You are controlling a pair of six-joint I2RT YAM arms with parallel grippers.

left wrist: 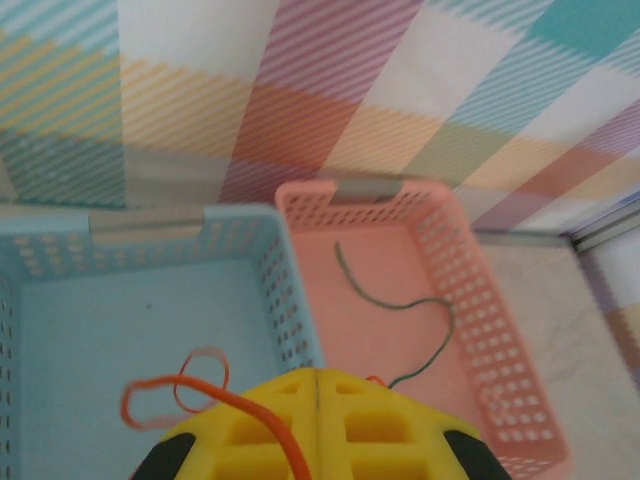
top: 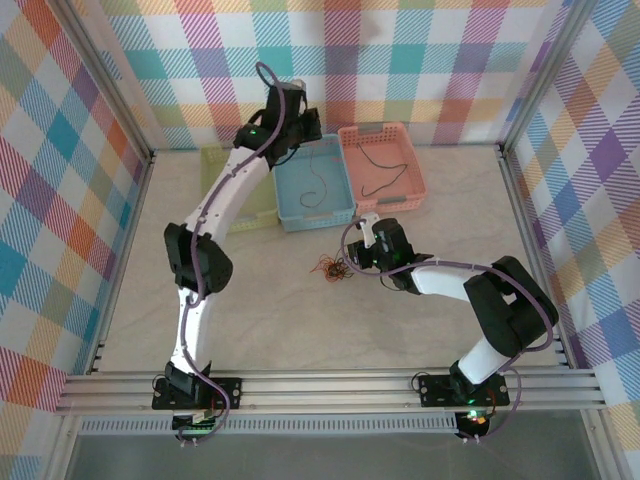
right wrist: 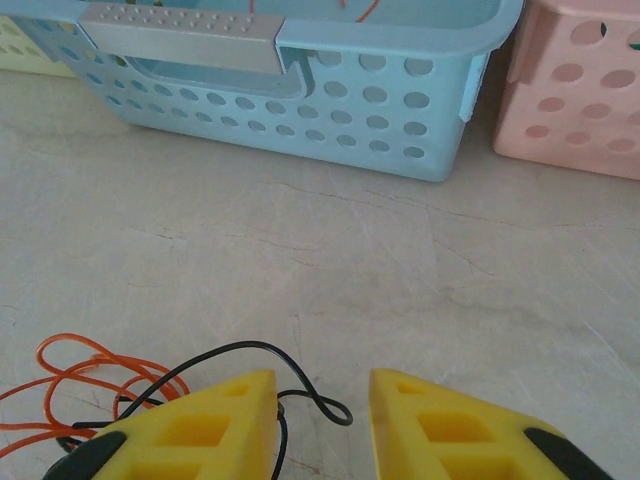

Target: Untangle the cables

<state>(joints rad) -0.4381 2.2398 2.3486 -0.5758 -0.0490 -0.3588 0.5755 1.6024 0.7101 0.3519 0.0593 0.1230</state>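
Note:
A small clump of orange, red and black cables [top: 330, 268] lies on the table in front of the baskets. My right gripper [top: 358, 236] sits just to its right, low over the table. In the right wrist view it [right wrist: 322, 388] is open, with a black cable loop [right wrist: 320, 405] lying between its fingers and orange cables [right wrist: 75, 372] to the left. My left gripper [top: 306, 126] is over the blue basket [top: 340, 205]. Its yellow fingers [left wrist: 250, 430] are shut [left wrist: 317, 385], and an orange cable [left wrist: 215, 395] runs out from them over the basket floor. A dark green cable [left wrist: 425, 305] lies in the pink basket [left wrist: 500, 330].
Three baskets stand in a row at the back: yellow-green [top: 222, 165], blue and pink [top: 412, 185]. A thin cable [top: 318, 190] lies in the blue one. Plaid walls and metal frame rails [top: 330, 385] enclose the table.

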